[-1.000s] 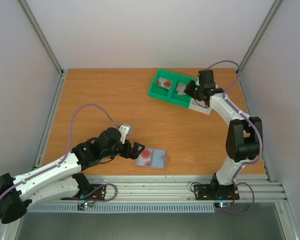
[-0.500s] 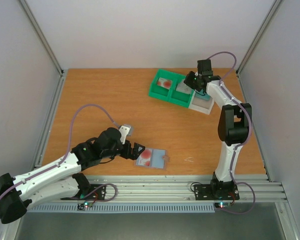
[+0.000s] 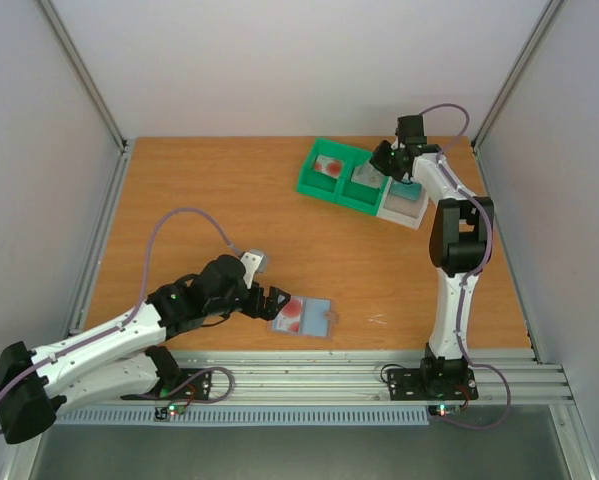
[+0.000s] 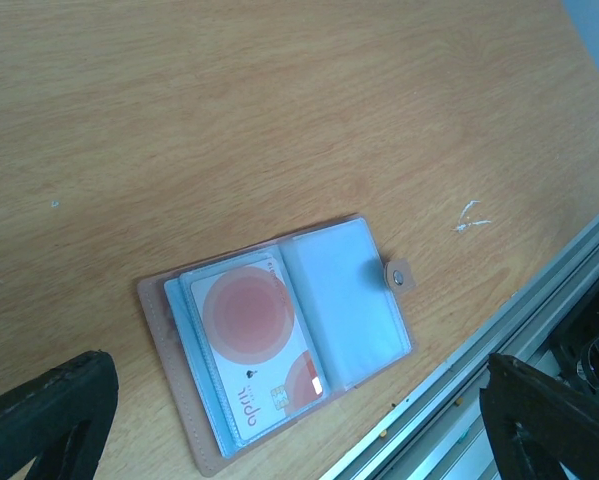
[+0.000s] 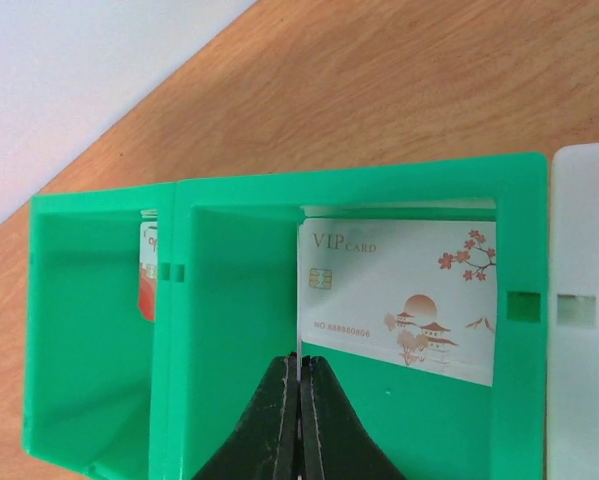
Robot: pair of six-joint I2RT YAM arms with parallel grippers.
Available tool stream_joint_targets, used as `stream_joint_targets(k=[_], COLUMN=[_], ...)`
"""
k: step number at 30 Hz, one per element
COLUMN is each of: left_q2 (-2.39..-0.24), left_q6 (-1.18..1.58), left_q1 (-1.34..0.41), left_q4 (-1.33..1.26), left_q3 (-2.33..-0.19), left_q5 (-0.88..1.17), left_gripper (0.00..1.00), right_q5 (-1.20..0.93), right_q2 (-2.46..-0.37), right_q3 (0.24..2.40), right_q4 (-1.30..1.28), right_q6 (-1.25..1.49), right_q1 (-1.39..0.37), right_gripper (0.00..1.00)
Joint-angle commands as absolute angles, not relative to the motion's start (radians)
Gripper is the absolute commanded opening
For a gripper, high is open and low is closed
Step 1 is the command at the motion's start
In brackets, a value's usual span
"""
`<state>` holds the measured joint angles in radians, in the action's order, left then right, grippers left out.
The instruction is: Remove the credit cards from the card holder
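One credit card [image 4: 254,350] is lying in the card holder [image 4: 354,300] by the table's [image 3: 199,200] front edge; the left gripper [image 3: 267,301] is standing spread, the right gripper [image 5: 299,400] pressed together above the green tray [image 5: 99,350].

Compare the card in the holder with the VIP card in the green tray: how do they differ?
The red-circle card carries big red discs; the VIP card carries a pagoda scene and blossoms. The red-circle card is tucked in the card holder; the VIP card sits loose in the green tray. Both are whitish with reddish print.
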<state>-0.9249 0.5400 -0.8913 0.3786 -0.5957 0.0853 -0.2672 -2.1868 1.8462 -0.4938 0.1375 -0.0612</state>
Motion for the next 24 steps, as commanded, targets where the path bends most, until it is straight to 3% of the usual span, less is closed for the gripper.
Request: stream_joint_targets(k=[1, 17, 24], left_q2=[-0.916, -0.969, -1.039], left_q6=[0.512, 0.478, 0.556], left_q1=[-0.887, -0.885, -0.861], left_q4=[0.356, 0.356, 0.488], left_q3=[-0.621, -0.624, -0.645], left_q5=[0.075, 0.059, -0.115], left_gripper=[0.99, 0.99, 0.99], right_q5=[-0.298, -0.247, -0.174], right_q2=[-2.231, -2.301, -2.325], right_q3=[1.897, 1.989, 2.091], right_q4=[-0.508, -0.556, -0.705], right_q6=[0.129, 0.103, 0.115], right_q1=[-0.054, -0.046, -0.045], right_gripper=[0.01, 0.09, 0.15])
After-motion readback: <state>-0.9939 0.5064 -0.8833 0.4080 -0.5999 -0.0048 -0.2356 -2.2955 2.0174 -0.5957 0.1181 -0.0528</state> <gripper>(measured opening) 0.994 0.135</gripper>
